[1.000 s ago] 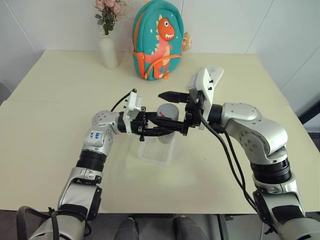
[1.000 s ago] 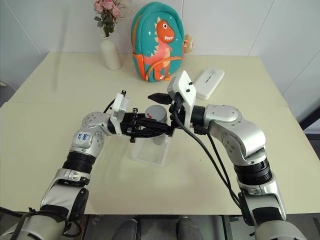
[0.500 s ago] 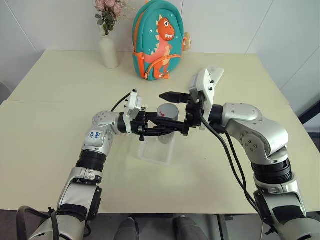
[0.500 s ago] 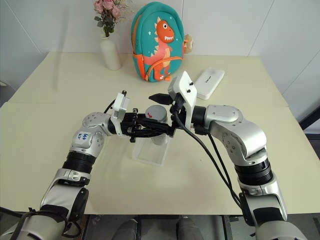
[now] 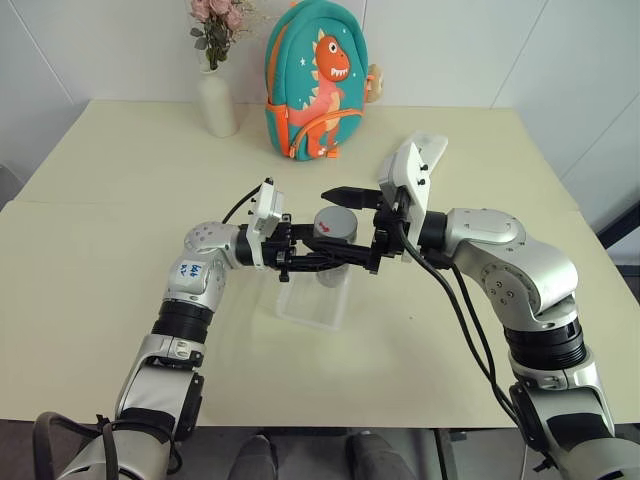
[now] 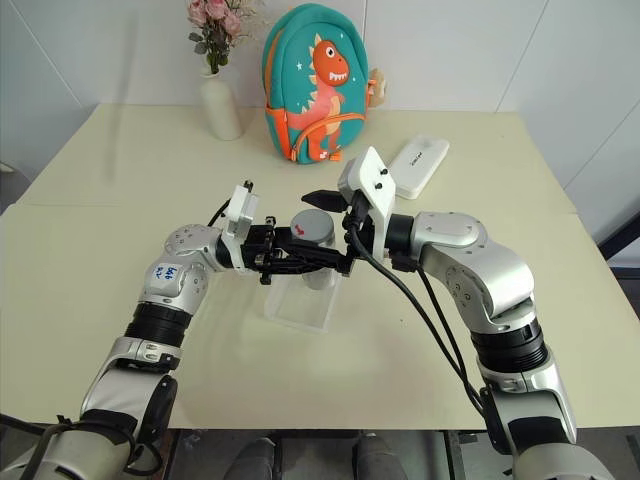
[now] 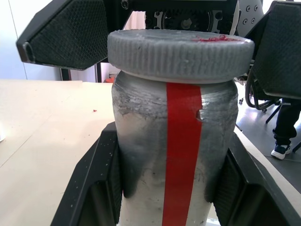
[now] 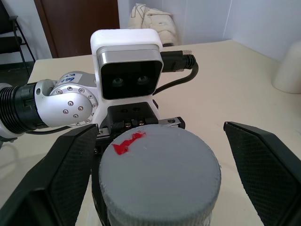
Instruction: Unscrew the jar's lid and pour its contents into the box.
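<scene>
Two robot arms meet over the middle of a pale worktop [image 5: 120,260], reaching toward each other from either side. The left end effector [image 5: 322,259] is clenched around the body of the jar [image 7: 174,160], its black fingers [image 7: 89,188] pressed against both sides of the silvery surface. The jar is upright and held in the air, with a red strip of tape running down its side. The lid [image 8: 159,176], a round grey ribbed cap with a small red mark on top, is seated on the jar's mouth. The right end effector [image 6: 320,224] comes in from the opposite side at lid height. Its two fingers [image 8: 70,165] are spread wide, one on each side of the lid, with a clear gap between each finger and the cap, so it grips nothing. The contents cannot be made out through the silvery surface. Directly below the held jar sits the box [image 5: 310,302], a shallow clear container resting on the worktop. At the far edge of the worktop stand a white vase [image 5: 216,102] with pink flowers and a teal dinosaur backpack [image 5: 312,85]. A flat white case [image 6: 419,165] lies to the right of the backpack.
</scene>
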`<state>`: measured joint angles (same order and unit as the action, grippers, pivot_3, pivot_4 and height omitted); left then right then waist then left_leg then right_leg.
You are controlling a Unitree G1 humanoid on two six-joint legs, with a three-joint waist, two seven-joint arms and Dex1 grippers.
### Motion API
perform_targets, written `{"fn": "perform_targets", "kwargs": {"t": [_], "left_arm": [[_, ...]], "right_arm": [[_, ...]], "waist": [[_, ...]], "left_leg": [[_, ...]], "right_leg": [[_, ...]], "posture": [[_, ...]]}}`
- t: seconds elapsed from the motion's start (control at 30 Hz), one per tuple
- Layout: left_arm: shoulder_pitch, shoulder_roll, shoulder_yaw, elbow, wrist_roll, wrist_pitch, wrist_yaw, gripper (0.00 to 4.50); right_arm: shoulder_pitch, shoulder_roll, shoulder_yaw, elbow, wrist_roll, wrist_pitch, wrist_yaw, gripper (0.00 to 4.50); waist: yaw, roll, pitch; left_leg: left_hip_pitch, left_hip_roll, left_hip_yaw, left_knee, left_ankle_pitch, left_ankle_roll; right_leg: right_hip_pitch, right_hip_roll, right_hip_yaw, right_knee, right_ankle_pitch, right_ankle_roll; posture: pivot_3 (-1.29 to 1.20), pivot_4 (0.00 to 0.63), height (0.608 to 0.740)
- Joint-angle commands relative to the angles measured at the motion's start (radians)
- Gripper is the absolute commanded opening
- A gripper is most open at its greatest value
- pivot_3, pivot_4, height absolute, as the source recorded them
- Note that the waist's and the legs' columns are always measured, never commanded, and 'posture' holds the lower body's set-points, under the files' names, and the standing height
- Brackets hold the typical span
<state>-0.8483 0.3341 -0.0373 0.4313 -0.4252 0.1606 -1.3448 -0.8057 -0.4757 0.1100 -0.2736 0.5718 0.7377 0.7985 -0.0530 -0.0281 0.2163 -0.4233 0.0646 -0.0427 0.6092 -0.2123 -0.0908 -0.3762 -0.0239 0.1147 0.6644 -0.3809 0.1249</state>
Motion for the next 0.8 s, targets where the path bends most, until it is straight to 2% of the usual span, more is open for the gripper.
{"fn": "perform_targets", "kwargs": {"t": [0.03, 0.17, 0.27, 0.4, 0.8], "left_arm": [[-0.014, 0.005, 0.014, -0.046, -0.013, -0.007, 0.003, 1.98], [-0.008, 0.003, 0.011, -0.047, -0.011, -0.008, 0.003, 1.98], [-0.004, 0.004, 0.011, -0.048, -0.011, -0.009, 0.003, 1.98], [0.004, 0.005, 0.009, -0.049, -0.009, -0.010, 0.003, 1.98], [0.016, 0.008, 0.000, -0.050, 0.000, -0.017, 0.002, 1.98]], "right_arm": [[-0.012, 0.000, -0.029, -0.040, 0.011, -0.025, 0.005, 4.48], [-0.016, 0.000, -0.034, -0.037, 0.014, -0.025, 0.004, 4.48], [-0.016, -0.002, -0.038, -0.039, 0.018, -0.025, 0.006, 3.89], [-0.020, -0.002, -0.041, -0.039, 0.022, -0.024, 0.007, 2.59], [-0.041, -0.005, -0.057, -0.040, 0.033, -0.023, 0.014, 2.58]], "waist": [[0.000, 0.000, 0.000], [0.000, 0.000, 0.000], [0.000, 0.000, 0.000], [0.000, 0.000, 0.000], [0.000, 0.000, 0.000]], "left_leg": [[0.000, 0.000, 0.000, 0.000, 0.000, 0.000], [0.000, 0.000, 0.000, 0.000, 0.000, 0.000], [0.000, 0.000, 0.000, 0.000, 0.000, 0.000], [0.000, 0.000, 0.000, 0.000, 0.000, 0.000], [0.000, 0.000, 0.000, 0.000, 0.000, 0.000]], "right_leg": [[0.000, 0.000, 0.000, 0.000, 0.000, 0.000], [0.000, 0.000, 0.000, 0.000, 0.000, 0.000], [0.000, 0.000, 0.000, 0.000, 0.000, 0.000], [0.000, 0.000, 0.000, 0.000, 0.000, 0.000], [0.000, 0.000, 0.000, 0.000, 0.000, 0.000]], "posture": [[0.00, 0.150, 0.740], [0.00, 0.150, 0.740], [0.00, 0.150, 0.740], [0.00, 0.150, 0.740], [0.00, 0.150, 0.740]]}}
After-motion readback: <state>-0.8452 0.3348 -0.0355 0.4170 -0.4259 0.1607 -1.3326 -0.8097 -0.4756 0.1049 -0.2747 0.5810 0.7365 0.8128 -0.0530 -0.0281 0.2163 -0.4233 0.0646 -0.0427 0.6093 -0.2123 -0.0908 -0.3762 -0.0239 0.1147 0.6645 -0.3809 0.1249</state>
